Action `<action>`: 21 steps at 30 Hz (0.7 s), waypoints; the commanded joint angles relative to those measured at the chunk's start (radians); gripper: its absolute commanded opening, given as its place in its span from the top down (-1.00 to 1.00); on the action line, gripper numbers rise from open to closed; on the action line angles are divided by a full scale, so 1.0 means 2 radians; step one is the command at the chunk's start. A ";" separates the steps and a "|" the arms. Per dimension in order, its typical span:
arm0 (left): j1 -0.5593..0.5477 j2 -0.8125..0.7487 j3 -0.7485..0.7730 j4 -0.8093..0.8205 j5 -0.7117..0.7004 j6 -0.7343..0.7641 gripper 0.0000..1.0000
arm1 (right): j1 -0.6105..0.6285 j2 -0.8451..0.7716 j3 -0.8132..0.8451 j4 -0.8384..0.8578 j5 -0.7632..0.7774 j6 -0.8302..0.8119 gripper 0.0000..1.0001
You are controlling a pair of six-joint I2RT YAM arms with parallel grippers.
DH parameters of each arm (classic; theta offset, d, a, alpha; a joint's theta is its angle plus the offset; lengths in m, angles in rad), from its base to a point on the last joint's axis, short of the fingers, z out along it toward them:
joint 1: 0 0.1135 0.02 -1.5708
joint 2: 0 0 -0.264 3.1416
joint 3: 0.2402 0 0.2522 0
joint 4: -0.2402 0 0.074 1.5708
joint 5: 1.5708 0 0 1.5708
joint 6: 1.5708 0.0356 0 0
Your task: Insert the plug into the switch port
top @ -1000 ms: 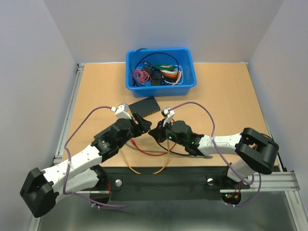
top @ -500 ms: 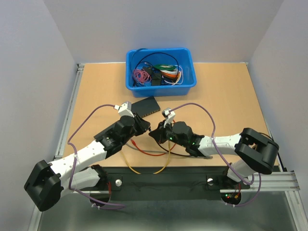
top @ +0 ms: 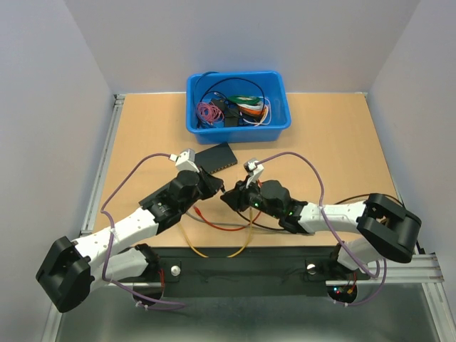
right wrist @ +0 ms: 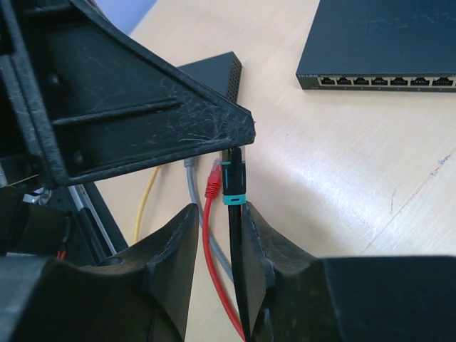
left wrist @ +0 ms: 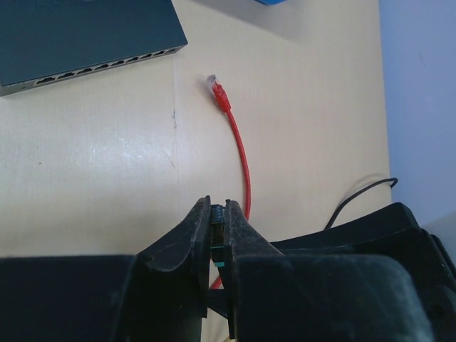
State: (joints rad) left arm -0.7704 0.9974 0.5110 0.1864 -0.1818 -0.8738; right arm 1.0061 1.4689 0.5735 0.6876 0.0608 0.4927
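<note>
Centre of the top view: over the last second the left gripper (top: 216, 187) has closed on the plug at the right gripper (top: 229, 194), and their tips now meet. Left jaws are clamped on the teal-banded plug (right wrist: 234, 182). Right jaws stand apart, with the black cable (right wrist: 241, 271) against one finger only. Judged a handover to the left arm. The plug remains short of the switch (top: 216, 156), upper centre

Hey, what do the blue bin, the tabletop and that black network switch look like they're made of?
Blue bin: moulded plastic, glossy, with a rounded rim. Tabletop: probably wood or laminate board, tan, smooth, with soft glare in the wrist views. Switch: dark matte casing, metal or plastic, I cannot tell; crisp edges hint at metal.
</note>
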 commanded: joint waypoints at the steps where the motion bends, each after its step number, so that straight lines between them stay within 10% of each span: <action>1: 0.002 0.000 0.011 0.017 0.000 0.002 0.97 | -0.003 -0.036 -0.005 0.054 0.014 -0.015 0.26; 12: 0.002 0.004 0.014 0.018 0.005 0.002 1.00 | -0.003 -0.039 0.000 0.056 0.028 -0.023 0.25; 21: 0.002 0.003 0.014 0.020 0.009 0.002 1.00 | -0.003 -0.036 0.011 0.055 0.049 -0.034 -0.17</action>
State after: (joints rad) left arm -0.7704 1.0103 0.5110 0.2127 -0.1680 -0.8776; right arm 1.0061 1.4200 0.5602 0.7246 0.1211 0.4515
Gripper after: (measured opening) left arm 0.178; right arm 0.585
